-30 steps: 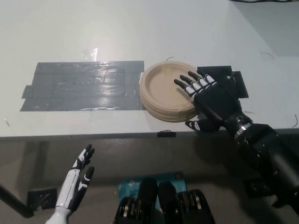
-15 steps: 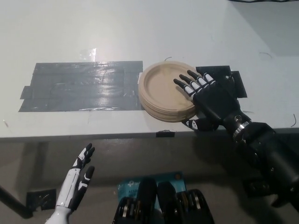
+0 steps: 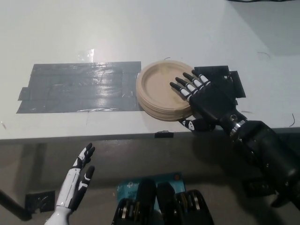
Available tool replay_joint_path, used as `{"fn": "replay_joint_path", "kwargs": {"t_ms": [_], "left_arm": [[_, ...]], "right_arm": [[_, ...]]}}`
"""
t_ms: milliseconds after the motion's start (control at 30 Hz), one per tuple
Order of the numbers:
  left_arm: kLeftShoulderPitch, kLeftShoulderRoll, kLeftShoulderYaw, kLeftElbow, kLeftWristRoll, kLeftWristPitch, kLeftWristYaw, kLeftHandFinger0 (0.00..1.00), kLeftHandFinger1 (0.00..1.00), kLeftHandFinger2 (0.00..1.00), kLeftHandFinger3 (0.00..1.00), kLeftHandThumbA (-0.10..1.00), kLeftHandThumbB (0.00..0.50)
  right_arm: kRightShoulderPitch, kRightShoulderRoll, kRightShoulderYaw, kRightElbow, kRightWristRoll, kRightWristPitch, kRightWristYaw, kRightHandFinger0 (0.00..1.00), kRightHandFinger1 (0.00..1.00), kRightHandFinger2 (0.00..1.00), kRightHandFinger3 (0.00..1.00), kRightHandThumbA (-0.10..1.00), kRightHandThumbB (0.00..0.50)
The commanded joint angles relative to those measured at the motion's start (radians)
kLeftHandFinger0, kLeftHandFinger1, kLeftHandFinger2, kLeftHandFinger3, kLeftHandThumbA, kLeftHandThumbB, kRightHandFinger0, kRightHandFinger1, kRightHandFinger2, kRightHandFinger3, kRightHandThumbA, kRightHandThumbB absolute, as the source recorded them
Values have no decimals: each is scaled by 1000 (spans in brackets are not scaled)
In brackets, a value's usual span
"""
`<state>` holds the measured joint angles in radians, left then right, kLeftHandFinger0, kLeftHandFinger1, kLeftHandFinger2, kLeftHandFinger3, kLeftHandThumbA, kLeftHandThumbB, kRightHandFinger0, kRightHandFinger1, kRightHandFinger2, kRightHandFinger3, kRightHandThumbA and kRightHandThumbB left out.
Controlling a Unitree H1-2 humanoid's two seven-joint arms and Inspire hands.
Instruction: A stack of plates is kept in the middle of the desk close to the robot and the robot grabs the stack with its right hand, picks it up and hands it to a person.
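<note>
Right hand [image 3: 206, 101], black, lies on the right part of the stack of plates [image 3: 161, 90]: fingers [image 3: 183, 87] stretched over the top plate, pointing to picture upper left, thumb [image 3: 188, 123] by the near right rim, but the hand is open and the stack edge is not pinched between them. The stack is of round beige paper plates, flat on the white desk [image 3: 140, 33], near its front edge, approx. in the middle; being round, it has no long axis. Its left rim touches the end of a grey tape patch [image 3: 79, 86]; black tape [image 3: 225, 77] lies beside it at the right, partly under the hand. Left hand [image 3: 77, 180], white, rests low below the desk edge, fingers apart, holding nothing.
</note>
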<state>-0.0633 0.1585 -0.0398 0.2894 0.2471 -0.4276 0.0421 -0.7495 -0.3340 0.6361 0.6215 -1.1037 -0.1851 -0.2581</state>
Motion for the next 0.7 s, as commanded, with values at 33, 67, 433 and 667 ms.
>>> {"fn": "replay_joint_path", "kwargs": {"t_ms": [33,67,433,667], "left_arm": [[-14,16,7,-11,-8,-42,22,1000,1000,1000,1000,1000,368],[-14,17,6,-10,-8,-42,24,1000,1000,1000,1000,1000,366],[-22,11,6,-10,-29,-42,20,1000,1000,1000,1000,1000,378],[-34,14,6,-10,-26,-42,24,1000,1000,1000,1000,1000,386]], "right_arm": [[-77,38,55,67,-64,24,-26,1000,1000,1000,1000,745,500],[-81,41,60,75,-67,27,-30,1000,1000,1000,1000,734,500],[-221,142,188,467,-139,103,-329,0,0,44,431,-100,306],[-252,158,239,601,-113,96,-461,0,0,357,257,-100,295]]}}
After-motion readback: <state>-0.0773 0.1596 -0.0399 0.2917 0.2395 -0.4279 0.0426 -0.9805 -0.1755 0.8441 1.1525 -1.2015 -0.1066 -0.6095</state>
